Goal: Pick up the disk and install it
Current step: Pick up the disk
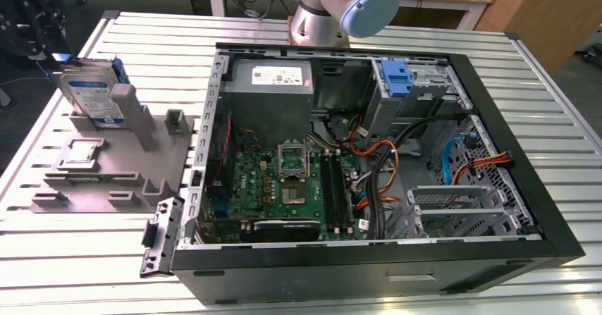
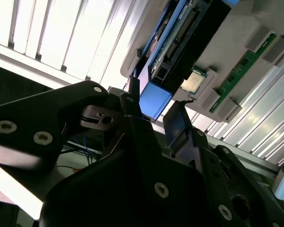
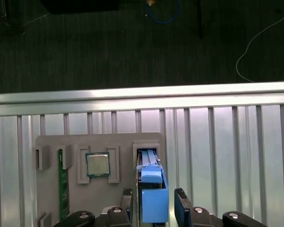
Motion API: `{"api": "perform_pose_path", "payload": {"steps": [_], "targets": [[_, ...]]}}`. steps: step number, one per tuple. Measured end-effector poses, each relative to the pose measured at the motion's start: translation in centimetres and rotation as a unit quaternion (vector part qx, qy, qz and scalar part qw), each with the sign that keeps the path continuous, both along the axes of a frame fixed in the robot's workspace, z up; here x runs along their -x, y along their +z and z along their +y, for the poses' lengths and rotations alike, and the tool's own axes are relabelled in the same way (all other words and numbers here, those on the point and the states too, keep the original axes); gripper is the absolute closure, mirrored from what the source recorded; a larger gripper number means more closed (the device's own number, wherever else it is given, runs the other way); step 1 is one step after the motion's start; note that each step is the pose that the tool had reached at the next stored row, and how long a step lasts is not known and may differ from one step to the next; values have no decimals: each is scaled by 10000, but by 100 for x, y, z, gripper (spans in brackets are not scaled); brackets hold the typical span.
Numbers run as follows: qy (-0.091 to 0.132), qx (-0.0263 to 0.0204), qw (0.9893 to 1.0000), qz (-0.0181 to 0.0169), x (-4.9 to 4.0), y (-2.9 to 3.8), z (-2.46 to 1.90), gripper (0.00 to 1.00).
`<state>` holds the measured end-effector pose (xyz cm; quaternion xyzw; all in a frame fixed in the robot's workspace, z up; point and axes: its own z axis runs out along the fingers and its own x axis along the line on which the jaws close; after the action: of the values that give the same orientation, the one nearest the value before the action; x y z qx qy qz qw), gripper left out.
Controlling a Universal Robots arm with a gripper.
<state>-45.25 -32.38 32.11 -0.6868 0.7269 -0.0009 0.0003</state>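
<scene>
Disk [image 1: 94,95] and its blue side rails stand on edge in a slot of the grey holder [image 1: 113,170], which lies on the slatted metal table [image 1: 94,273] at the exterior view's left, beside the open computer case [image 1: 376,262]. In both wrist views the gripper [image 3: 154,193] [image 2: 156,94] straddles the blue end of the disk. Its black fingers [image 3: 128,193] are spread wide, one on each side of the rail, and a gap shows between the rail and at least one finger, so nothing is clamped. In the first wrist view a processor chip [image 3: 98,164] sits in a pocket of the holder just beside the disk, and a green memory stick [image 3: 61,184] stands further along. Inside the case a bare blue bracket [image 1: 400,79] sits in the drive bay near the grey power supply [image 1: 273,82].
</scene>
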Motion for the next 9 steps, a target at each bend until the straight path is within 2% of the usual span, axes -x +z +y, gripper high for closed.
{"api": "perform_pose_path", "payload": {"steps": [9], "targets": [[-2,0,10000,-6,10,-134,0,53]]}}
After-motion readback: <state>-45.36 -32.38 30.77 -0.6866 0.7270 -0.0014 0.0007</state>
